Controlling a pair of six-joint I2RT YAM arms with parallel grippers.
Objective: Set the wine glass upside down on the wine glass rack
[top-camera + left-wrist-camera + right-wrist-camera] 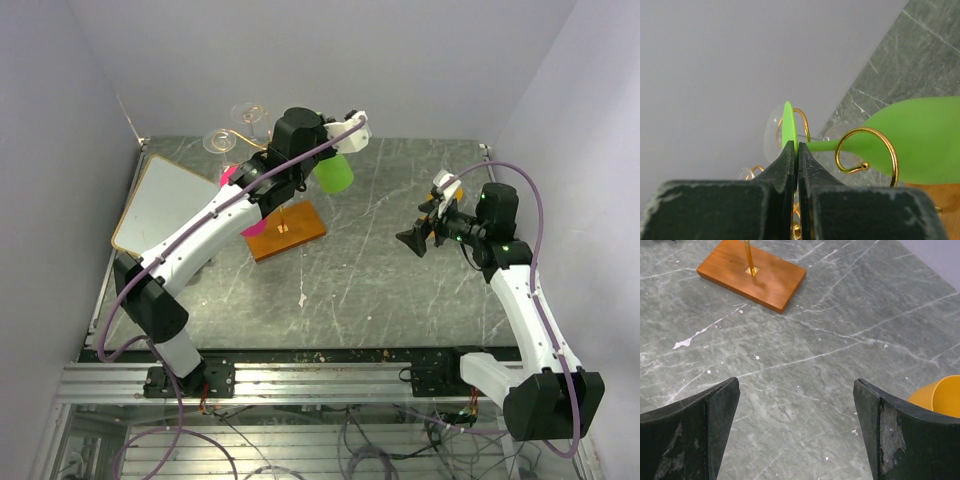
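The wine glass is green, with its bowl [920, 140] to the right and its flat foot [788, 125] edge-on. My left gripper [797, 147] is shut on the foot and holds the glass on its side at the top of the rack. The stem crosses a gold scroll arm [867, 150] of the wine glass rack. In the top view the green glass [333, 175] hangs beside my left gripper [322, 158], above the rack's orange-brown base [290, 232]. My right gripper [415, 240] is open and empty over the table, its fingers [715, 415] wide apart.
Clear glasses [250, 113] hang on the rack's far scrolls, and a pink glass [232, 178] shows under my left arm. A white rounded-corner board [165, 205] lies at the left. An orange cup [940, 395] lies by my right gripper. The rack base [752, 272] shows in the right wrist view.
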